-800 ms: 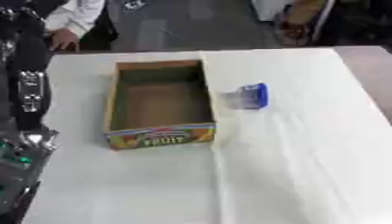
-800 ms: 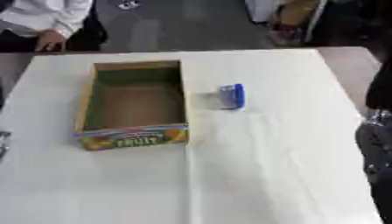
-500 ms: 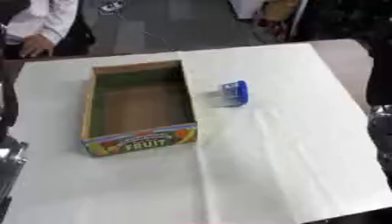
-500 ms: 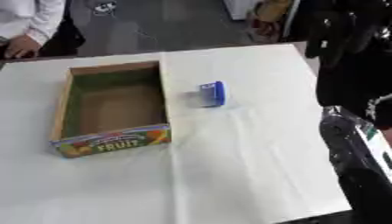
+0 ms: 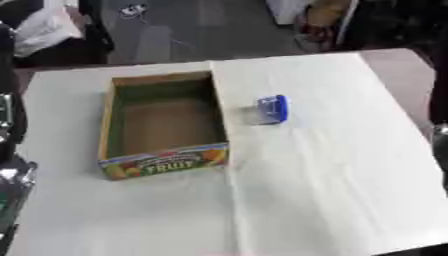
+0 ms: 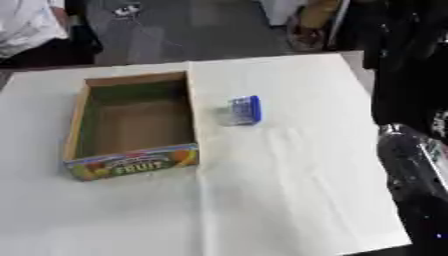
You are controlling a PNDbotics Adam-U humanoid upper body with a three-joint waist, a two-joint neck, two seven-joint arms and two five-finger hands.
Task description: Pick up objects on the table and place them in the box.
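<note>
The left arm [image 5: 10, 150] shows only as a dark strip with silver parts down the left edge of the left eye view; its hand cannot be made out; the right arm [image 6: 411, 125] rises as a black mass along the right edge of the right eye view, a glossy black and silver segment low at that side; its hand cannot be made out either.

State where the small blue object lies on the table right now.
In the left eye view the small blue object lies on the white table, just right of the open fruit box and apart from it, near its far half.
</note>
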